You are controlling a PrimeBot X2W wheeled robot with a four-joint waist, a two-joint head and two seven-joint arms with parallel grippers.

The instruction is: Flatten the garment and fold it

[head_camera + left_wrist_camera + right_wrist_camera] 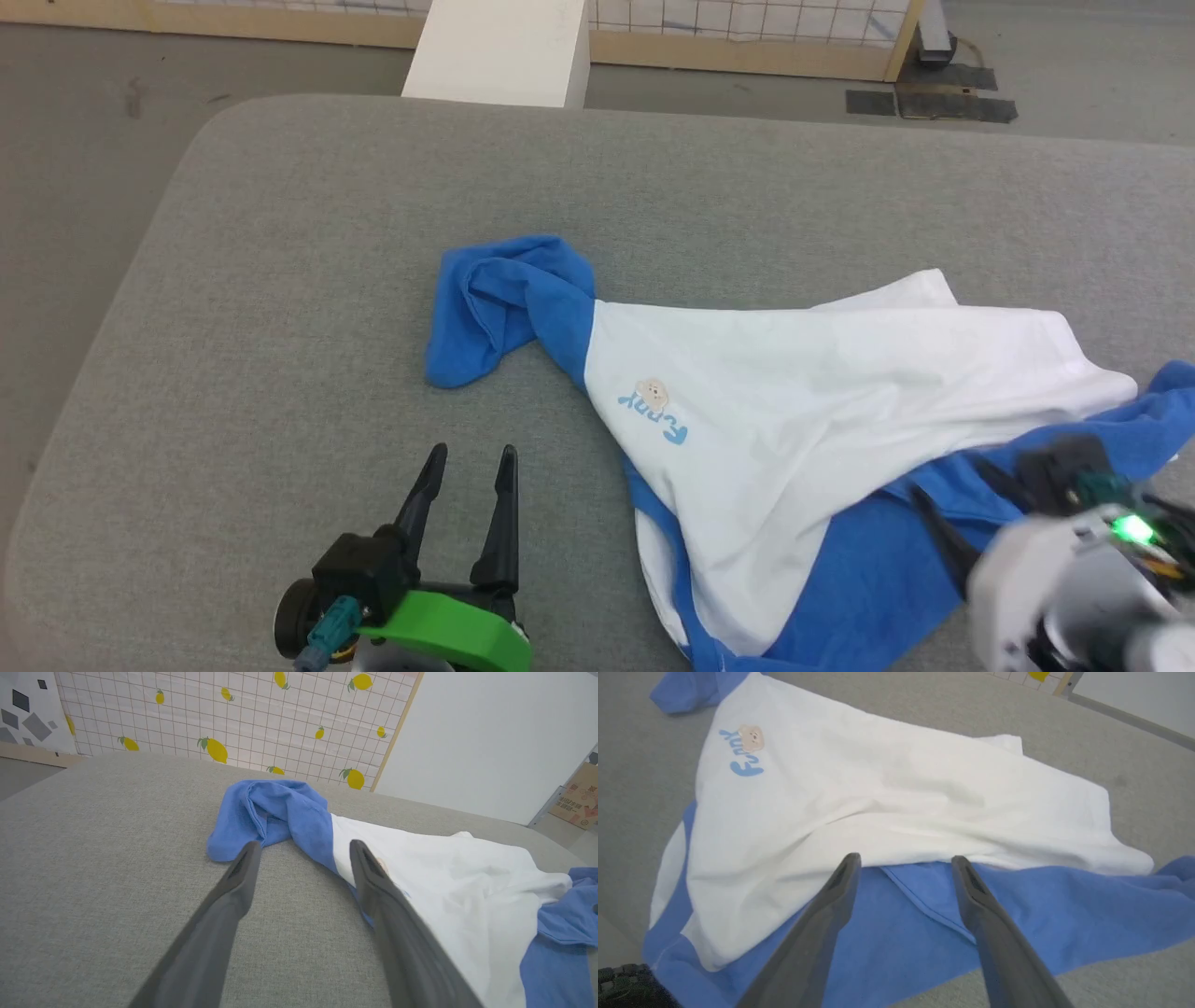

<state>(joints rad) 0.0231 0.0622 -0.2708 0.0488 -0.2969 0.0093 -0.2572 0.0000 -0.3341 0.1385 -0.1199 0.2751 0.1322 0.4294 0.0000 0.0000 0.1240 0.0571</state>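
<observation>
A white garment (794, 401) with blue sleeves lies crumpled on a grey padded tabletop (280, 280), its white body drawn into a slanting wedge over blue fabric. One sleeve (504, 299) sits bunched at the garment's far-left end. A beige bear patch (651, 392) and light-blue lettering (653, 425) face up just beside that sleeve's seam. The left end effector (473, 450) is over bare tabletop near the garment's left edge, fingers spread and holding nothing. The right end effector (906, 857) is poised above the garment's near-right blue fabric, where it meets the white edge, its fingers apart with no cloth between them.
</observation>
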